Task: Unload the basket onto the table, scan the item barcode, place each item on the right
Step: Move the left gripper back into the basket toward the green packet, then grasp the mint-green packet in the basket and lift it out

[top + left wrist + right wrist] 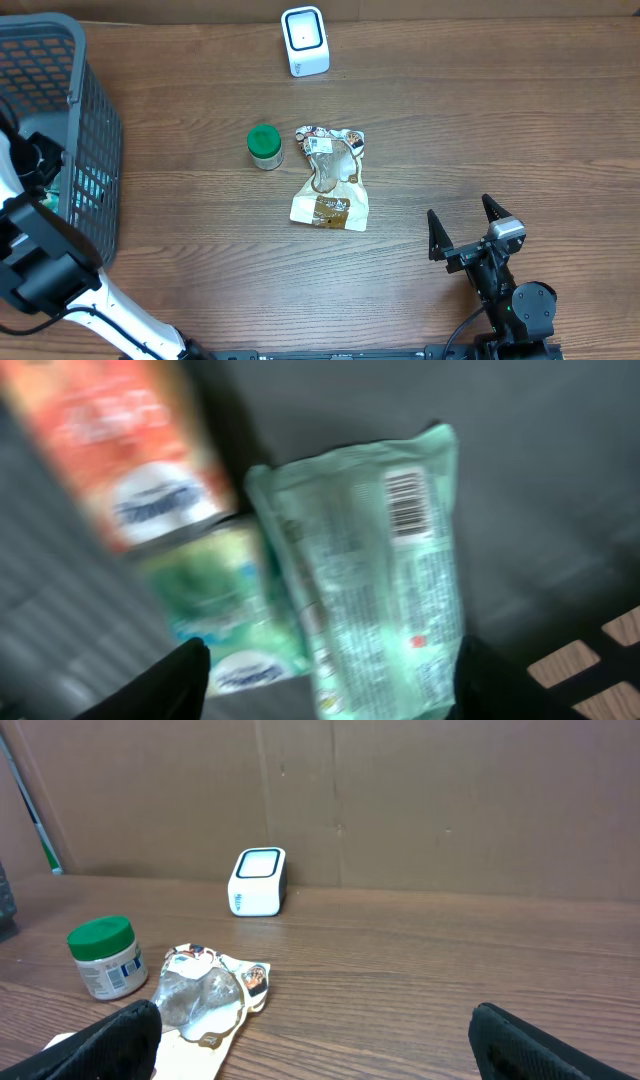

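In the left wrist view a pale green packet (385,575) with a barcode (404,502) near its top lies inside the basket (95,140). My left gripper (330,682) has its jaws partly drawn in above the packet's lower end. One black finger (185,682) hovers above a second green packet (225,615), the other above the barcoded packet's edge. The view is blurred. The white scanner (304,40) stands at the table's far edge. My right gripper (465,230) hovers open and empty at the front right.
An orange carton (125,445) lies in the basket beside the green packets. A green-lidded jar (265,146) and a crumpled tan pouch (331,178) lie mid-table. The basket's mesh walls close in around my left arm (30,165).
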Tool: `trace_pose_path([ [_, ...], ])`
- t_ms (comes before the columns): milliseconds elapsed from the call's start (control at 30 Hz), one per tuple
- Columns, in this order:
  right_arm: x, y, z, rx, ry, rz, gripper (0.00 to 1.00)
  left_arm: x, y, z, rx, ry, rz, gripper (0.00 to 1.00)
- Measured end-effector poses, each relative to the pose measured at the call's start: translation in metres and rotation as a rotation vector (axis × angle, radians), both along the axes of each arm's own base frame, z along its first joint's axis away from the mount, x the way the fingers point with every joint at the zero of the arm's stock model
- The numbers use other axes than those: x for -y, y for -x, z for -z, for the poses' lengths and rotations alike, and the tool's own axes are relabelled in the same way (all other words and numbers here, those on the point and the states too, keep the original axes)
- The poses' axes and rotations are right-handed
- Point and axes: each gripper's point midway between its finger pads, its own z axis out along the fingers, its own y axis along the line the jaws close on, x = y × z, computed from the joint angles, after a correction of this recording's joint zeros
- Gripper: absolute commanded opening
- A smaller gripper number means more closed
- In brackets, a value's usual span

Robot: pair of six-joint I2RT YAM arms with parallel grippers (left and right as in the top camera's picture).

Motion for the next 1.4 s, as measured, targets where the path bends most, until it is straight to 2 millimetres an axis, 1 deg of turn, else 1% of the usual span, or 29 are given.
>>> trace_pose_path([
  [133,0.0,0.0,0.0,0.001,0.0,-0.001,1.0,0.01,-0.014,0.007,0.011,0.006,0.049,0.8],
  [167,0.0,0.0,0.0,0.0,0.0,0.0,1.0,0.012,-0.016,0.007,0.013,0.005,0.058,0.84],
  [200,0.0,0.0,0.0,0.0,0.0,0.0,1.0,0.014,-0.018,0.008,0.013,0.004,0.068,0.86],
  [333,0.0,0.0,0.0,0.0,0.0,0.0,1.0,0.019,-0.021,0.013,0.002,0.011,0.082,0.87],
  [533,0.0,0.0,0.0,0.0,0.0,0.0,1.0,0.021,-0.018,0.036,-0.05,0.043,0.081,0.83],
  [600,0.0,0.0,0.0,0.0,0.0,-0.001,1.0,0.022,-0.017,0.044,-0.065,0.053,0.081,0.79],
  [633,0.0,0.0,0.0,0.0,0.0,0.0,1.0,0.022,-0.016,0.047,-0.071,0.056,0.081,0.74],
  [733,0.0,0.0,0.0,0.0,0.0,0.0,1.0,0.021,-0.015,0.055,-0.086,0.06,0.083,0.56],
  [833,0.0,0.0,0.0,0.0,0.0,0.0,1.0,0.021,-0.014,0.058,-0.094,0.063,0.083,0.32],
  [867,0.0,0.0,0.0,0.0,0.0,0.0,1.0,0.021,-0.014,0.058,-0.095,0.062,0.081,0.27],
  [900,0.0,0.0,0.0,0.0,0.0,0.0,1.0,0.02,-0.014,0.058,-0.096,0.06,0.081,0.25],
  [1000,0.0,0.0,0.0,0.0,0.0,0.0,1.0,0.02,-0.014,0.057,-0.096,0.059,0.082,0.23],
  [1033,0.0,0.0,0.0,0.0,0.0,0.0,1.0,0.02,-0.014,0.057,-0.096,0.059,0.082,0.21],
  [1100,0.0,0.0,0.0,0.0,0.0,0.0,1.0,0.02,-0.014,0.057,-0.096,0.059,0.081,0.14],
  [1200,0.0,0.0,0.0,0.0,0.0,0.0,1.0,0.02,-0.013,0.057,-0.098,0.06,0.082,0.09],
  [1367,0.0,0.0,0.0,0.0,0.0,0.0,1.0,0.021,-0.011,0.053,-0.105,0.066,0.082,0.08],
  [1400,0.0,0.0,0.0,0.0,0.0,0.0,1.0,0.023,-0.01,0.052,-0.113,0.072,0.082,0.06],
])
